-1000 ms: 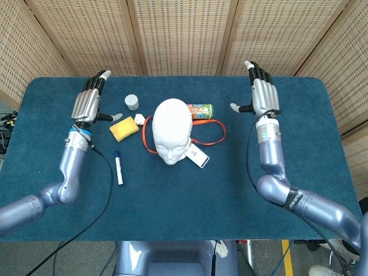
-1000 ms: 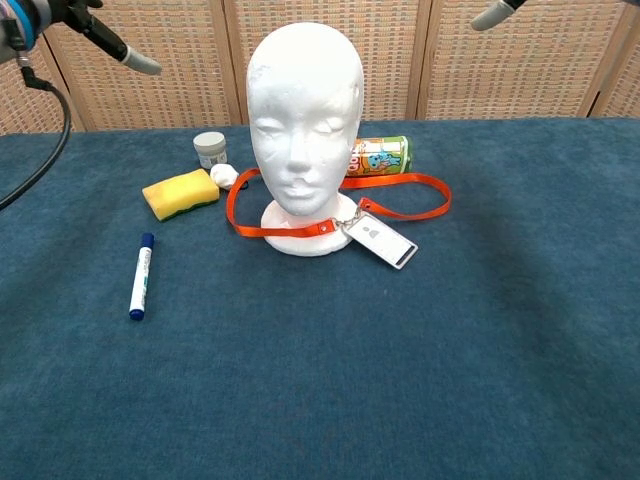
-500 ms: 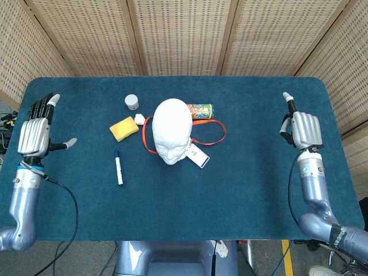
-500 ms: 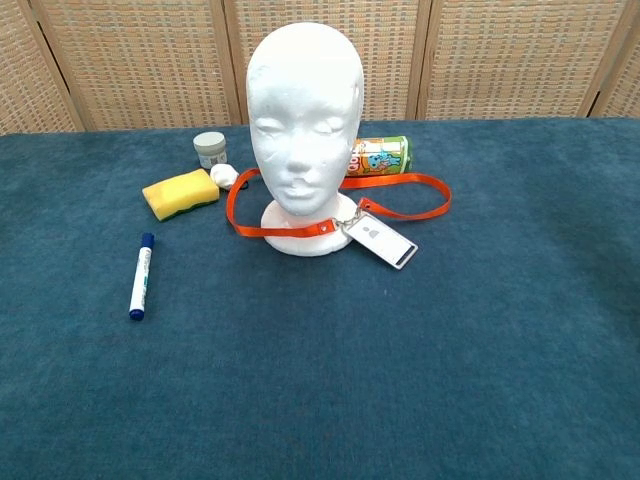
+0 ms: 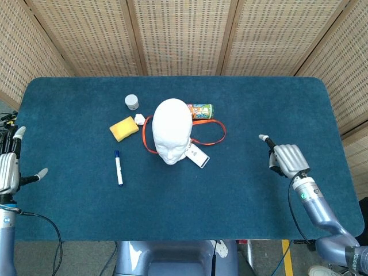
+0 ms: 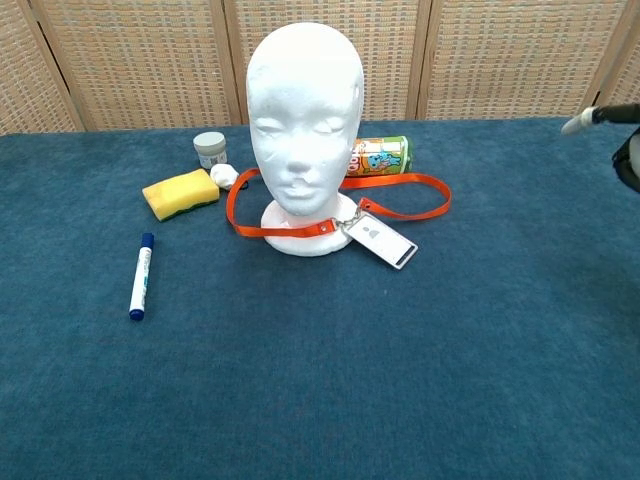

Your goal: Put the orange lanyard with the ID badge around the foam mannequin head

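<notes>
So both arms have pulled right back. A second ago the hands were up at the far side of the table, either side of the foam mannequin head (image 5: 172,130); now the left hand (image 5: 8,168) sits way out at the table's (image 5: 230,190) left edge, and the right hand (image 5: 286,160) is down toward the near right side, well apart from the head. Left hand's fingers are spread apart with nothing in them. Right hand holds nothing either, but it looks mostly curled in with one finger poking out toward the head.

The orange lanyard (image 6: 385,183) hasn't budged: it loops around the base of the head, trailing off to the head's right-hand side in both views, with the ID badge (image 6: 380,239) lying flat just to the right of the base. To me that reads as the right hand coming in to point toward the head.

Count of stuff near the head:
- one lanyard, one badge
- one yellow sponge (image 6: 180,193) to its left
- one small white jar (image 6: 210,149) behind the sponge
- one little white lump (image 6: 224,175) between sponge and head, can't tell what it is
- one colourful can (image 6: 379,156) lying on its side behind the head
- one blue marker (image 6: 140,276) out front-left
</notes>
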Controlling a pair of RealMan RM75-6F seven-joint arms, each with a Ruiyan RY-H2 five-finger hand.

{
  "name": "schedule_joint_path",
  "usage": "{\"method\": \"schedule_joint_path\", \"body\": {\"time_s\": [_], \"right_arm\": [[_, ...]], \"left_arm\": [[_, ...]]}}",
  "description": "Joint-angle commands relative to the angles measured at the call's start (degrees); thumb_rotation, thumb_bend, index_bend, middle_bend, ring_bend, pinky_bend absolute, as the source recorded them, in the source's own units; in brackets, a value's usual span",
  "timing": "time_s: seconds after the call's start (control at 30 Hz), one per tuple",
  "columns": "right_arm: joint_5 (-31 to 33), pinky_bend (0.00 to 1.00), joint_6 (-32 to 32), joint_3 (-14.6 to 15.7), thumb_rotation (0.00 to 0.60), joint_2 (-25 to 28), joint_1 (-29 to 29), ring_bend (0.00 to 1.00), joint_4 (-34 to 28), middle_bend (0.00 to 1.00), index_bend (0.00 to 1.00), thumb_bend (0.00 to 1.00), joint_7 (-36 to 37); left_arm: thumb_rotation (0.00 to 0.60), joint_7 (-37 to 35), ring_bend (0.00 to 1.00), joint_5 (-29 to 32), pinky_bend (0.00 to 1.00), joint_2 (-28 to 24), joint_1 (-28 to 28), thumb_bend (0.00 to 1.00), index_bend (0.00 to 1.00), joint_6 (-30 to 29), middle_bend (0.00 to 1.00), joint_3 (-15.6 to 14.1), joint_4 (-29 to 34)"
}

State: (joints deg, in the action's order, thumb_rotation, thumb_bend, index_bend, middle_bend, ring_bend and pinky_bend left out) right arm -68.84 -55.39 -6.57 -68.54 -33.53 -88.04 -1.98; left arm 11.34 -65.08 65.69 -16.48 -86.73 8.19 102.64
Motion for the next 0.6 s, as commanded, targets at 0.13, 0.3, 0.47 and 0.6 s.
{"method": "schedule_joint_path", "body": {"time_s": [0.13,0.3,0.47,0.6], "right_arm": [[-1.35,0.78,3.82,1.08,0.600,-3.74,-2.44,0.55,1.63,0.70,0.11,0.97,-2.91],[-0.78,0.78,6.01,0.82,0.600,-6.98,-4.70,0.55,1.44,0.70,0.11,0.97,-6.65],[-0.41,0.78,8.10,1.04,0.600,-8.26,-6.19,0.55,0.93,0.70,0.11,0.97,-8.51],[0.61,0.78,9.06,1.21,0.600,-10.59,-7.25,0.55,1.59,0.70,0.11,0.97,-10.81]], "left_arm": [[0.600,-1.88,0.00,-2.26,0.00,0.23,1.57,0.01,0.00,-0.40,0.00,-0.91,0.26],[0.600,-2.44,0.00,-3.40,0.00,0.23,2.06,0.01,0.00,0.15,0.00,-0.88,0.23],[0.600,-2.84,0.00,-3.04,0.00,0.24,2.23,0.01,0.00,1.09,0.00,-0.36,-0.06],[0.600,-2.84,0.00,-3.20,0.00,0.43,2.36,0.01,0.00,1.58,0.00,-0.04,-0.31]]}}
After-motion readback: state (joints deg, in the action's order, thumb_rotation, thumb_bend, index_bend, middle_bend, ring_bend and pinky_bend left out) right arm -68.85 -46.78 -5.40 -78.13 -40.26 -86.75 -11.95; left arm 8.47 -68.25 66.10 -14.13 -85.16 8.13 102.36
